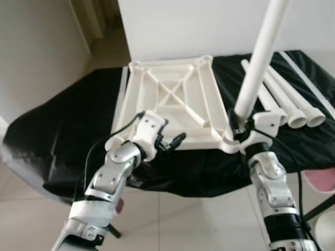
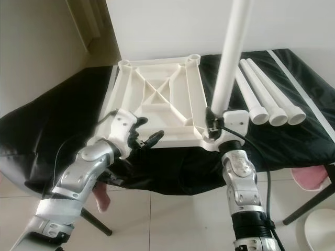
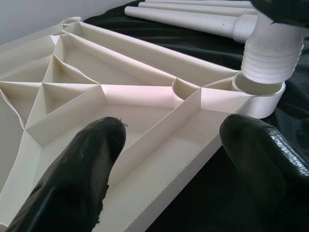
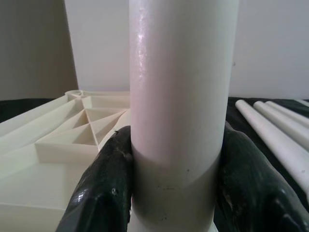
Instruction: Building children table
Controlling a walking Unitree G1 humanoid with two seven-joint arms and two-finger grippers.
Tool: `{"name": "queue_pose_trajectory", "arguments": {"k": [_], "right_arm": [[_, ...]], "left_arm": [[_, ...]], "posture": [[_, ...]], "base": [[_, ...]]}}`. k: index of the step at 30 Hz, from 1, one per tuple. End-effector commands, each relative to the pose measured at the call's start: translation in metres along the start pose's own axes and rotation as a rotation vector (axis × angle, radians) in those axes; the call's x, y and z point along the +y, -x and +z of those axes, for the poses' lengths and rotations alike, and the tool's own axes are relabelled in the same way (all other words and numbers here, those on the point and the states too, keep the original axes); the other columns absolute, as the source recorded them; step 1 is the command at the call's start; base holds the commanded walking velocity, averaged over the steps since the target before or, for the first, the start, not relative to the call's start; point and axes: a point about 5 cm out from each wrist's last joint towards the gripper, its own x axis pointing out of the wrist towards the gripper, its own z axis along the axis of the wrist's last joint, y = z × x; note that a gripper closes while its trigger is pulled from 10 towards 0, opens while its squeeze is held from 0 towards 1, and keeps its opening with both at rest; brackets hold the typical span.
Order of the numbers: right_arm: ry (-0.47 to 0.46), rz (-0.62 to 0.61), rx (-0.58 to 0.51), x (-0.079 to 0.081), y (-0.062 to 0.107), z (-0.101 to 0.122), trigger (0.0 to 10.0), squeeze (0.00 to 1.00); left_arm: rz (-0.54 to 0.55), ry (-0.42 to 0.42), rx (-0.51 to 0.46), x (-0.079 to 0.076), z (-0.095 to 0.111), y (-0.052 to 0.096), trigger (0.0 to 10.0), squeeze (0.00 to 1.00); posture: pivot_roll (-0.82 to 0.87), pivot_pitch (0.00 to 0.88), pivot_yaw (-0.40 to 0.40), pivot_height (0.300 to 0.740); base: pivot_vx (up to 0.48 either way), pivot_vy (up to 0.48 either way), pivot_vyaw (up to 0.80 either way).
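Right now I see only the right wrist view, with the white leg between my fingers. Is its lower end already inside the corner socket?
Observer: Not fully. The leg has its threaded end at the mouth of the corner socket, and the threads are exposed.
Operator: Where is the left gripper?
Observer: The left gripper is at the near edge of the tabletop, fingers open, gripping nothing.
Operator: How many legs remain?
Observer: Three spare legs lie on the black cloth, to the robot's right of the tabletop.
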Motion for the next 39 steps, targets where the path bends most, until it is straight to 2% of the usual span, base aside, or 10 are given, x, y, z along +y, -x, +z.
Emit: {"name": "queue_pose_trajectory", "arguments": {"k": [1, 7, 10, 11, 17, 20, 21, 27, 29, 39], "right_arm": [[-0.034, 0.007, -0.008, 0.004, -0.006, -0.002, 10.0, 0.0], [-0.08, 0.014, 0.045, 0.007, -0.009, -0.019, 10.0, 0.0], [-0.091, 0.008, 0.06, 0.007, -0.011, -0.024, 10.0, 0.0], [-0.112, -0.003, 0.077, 0.006, -0.013, -0.028, 10.0, 0.0], [-0.113, 0.0, 0.089, 0.004, -0.009, -0.032, 10.0, 0.0], [-0.11, -0.002, 0.091, 0.003, -0.007, -0.033, 10.0, 0.06], [-0.109, -0.003, 0.091, 0.002, -0.005, -0.033, 10.0, 0.21], [-0.094, -0.033, 0.091, -0.002, 0.001, -0.035, 10.0, 0.15], [-0.074, -0.068, 0.083, -0.004, 0.006, -0.038, 10.0, 0.0], [-0.037, -0.087, 0.093, -0.01, 0.017, -0.049, 10.0, 0.0]], "left_arm": [[-0.028, 0.013, 0.025, -0.002, -0.003, 0.0, 10.0, 0.0], [-0.109, 0.037, 0.027, -0.009, -0.001, 0.002, 10.0, 0.0], [-0.164, 0.072, 0.022, -0.014, 0.001, 0.003, 10.0, 0.0], [-0.247, 0.113, -0.011, -0.023, 0.006, 0.007, 10.0, 0.0], [-0.328, 0.18, -0.009, -0.036, 0.005, 0.011, 10.0, 0.0], [-0.325, 0.203, 0.005, -0.038, 0.003, 0.011, 10.0, 0.0], [-0.312, 0.221, 0.013, -0.039, 0.001, 0.01, 10.0, 0.0], [-0.198, 0.267, 0.024, -0.037, -0.006, 0.003, 10.0, 0.0], [-0.105, 0.285, 0.028, -0.035, -0.009, -0.004, 10.0, 0.0], [-0.079, 0.195, 0.023, -0.035, -0.005, -0.001, 10.0, 0.0]], "posture": [[-0.07, 0.0, 0.081, 0.74], [-0.06, 0.0, 0.081, 0.74], [-0.06, 0.0, 0.079, 0.74], [-0.06, 0.0, 0.073, 0.74], [-0.04, 0.0, 0.059, 0.74], [-0.04, 0.0, 0.056, 0.74], [-0.04, 0.0, 0.055, 0.74], [-0.05, 0.0, 0.053, 0.74], [-0.05, 0.0, 0.052, 0.74], [-0.06, 0.0, 0.059, 0.74]], "base": [[0.0, 0.0, 0.0], [0.0, 0.0, 0.0], [0.0, 0.0, 0.0], [0.0, 0.0, 0.0], [0.0, 0.0, 0.0], [0.0, 0.0, 0.0], [0.0, 0.0, 0.0], [0.0, 0.0, 0.0], [0.0, 0.0, 0.0], [0.0, 0.0, 0.0]]}}
